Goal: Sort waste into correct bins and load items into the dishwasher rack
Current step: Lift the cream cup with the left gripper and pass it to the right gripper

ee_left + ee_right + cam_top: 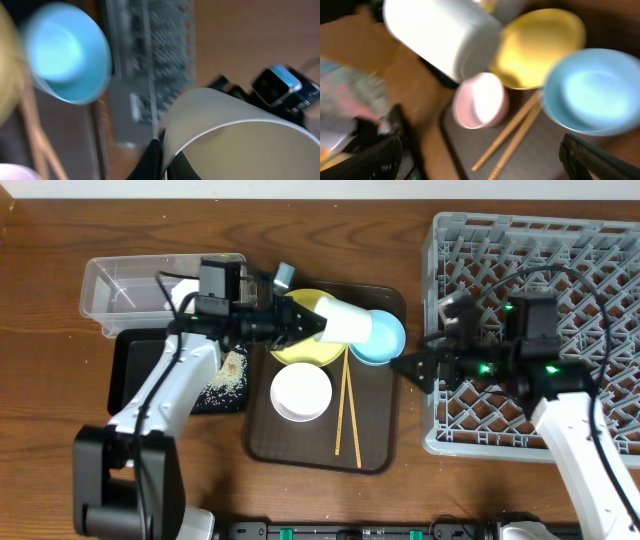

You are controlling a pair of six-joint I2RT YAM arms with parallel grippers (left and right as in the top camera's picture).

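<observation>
My left gripper (pixel 313 323) is shut on the rim of the small pale cup (pixel 346 321), which lies on its side in the air above the yellow plate (pixel 298 350) and next to the light blue bowl (pixel 386 340). The left wrist view shows both fingertips pinching the cup (pixel 240 140) wall. My right gripper (pixel 408 368) stands open and empty at the grey dishwasher rack's (pixel 560 260) left edge, facing the tray. In the right wrist view, the open gripper (pixel 485 160) looks onto the white-pinkish bowl (pixel 480 100) and the chopsticks (pixel 515 135).
The white bowl (pixel 301 393) and chopsticks (pixel 347 405) rest on the dark brown tray (pixel 380 450). A clear tub (pixel 130 290) stands at the back left. In front of it is the black tray (pixel 135 360), holding rice scraps (pixel 232 375).
</observation>
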